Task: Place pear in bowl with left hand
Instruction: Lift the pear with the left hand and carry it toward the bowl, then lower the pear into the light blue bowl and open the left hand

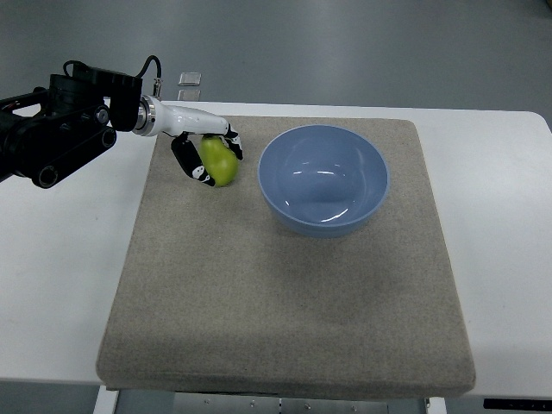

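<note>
A green pear (221, 163) sits at the back left of the grey mat (285, 285), just left of a light blue bowl (323, 178). My left hand (210, 155) reaches in from the left edge, its black and white fingers curled around the pear from behind and from the left. Whether the pear rests on the mat or is slightly lifted cannot be told. The bowl is empty and stands upright on the mat's back half. The right arm does not show.
The mat lies on a white table (60, 276). Two small clear pieces (190, 79) lie beyond the table's far edge on the grey floor. The left arm's black forearm (60, 125) hangs over the table's back left.
</note>
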`<state>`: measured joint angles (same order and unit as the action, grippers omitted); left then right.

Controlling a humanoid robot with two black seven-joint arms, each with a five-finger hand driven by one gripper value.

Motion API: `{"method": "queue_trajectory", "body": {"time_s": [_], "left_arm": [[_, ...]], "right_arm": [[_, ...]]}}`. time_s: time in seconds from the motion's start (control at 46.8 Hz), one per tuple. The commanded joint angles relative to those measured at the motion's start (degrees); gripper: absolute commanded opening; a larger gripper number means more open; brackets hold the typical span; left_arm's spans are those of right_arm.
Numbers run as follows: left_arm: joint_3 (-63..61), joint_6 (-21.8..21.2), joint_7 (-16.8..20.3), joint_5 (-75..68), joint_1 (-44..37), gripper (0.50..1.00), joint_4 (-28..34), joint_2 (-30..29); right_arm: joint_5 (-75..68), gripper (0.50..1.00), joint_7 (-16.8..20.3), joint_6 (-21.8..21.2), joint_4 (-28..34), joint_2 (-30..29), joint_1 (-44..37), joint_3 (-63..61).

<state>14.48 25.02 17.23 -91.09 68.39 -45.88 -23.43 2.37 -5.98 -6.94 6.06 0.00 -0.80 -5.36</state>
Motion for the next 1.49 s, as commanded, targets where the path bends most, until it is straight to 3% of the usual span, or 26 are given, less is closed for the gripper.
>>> {"method": "queue_trajectory", "body": {"time_s": [0.0,0.491,0.811,1.473], "left_arm": [[0.0,-0.8,0.0,1.3,0.5,0.5,0.0,-0.2],[0.0,-0.9,0.0,9.6,10.7,0.5,0.4,-0.6],[0.0,-1.7,0.1,11.0,12.4,0.5,0.0,0.3],[-0.6,-1.7,0.1,11.7,11.6,0.5,-0.3,10.7]], "right_arm": [[0.0,0.926,0.0,0.0,0.0,0.0,0.0,0.0],[0.0,0.926,0.0,0.0,0.0,0.0,0.0,0.0],[0.0,0.926,0.0,0.0,0.0,0.0,0.0,0.0],[0.0,0.926,0.0,0.0,0.0,0.0,0.0,-0.1]]}}
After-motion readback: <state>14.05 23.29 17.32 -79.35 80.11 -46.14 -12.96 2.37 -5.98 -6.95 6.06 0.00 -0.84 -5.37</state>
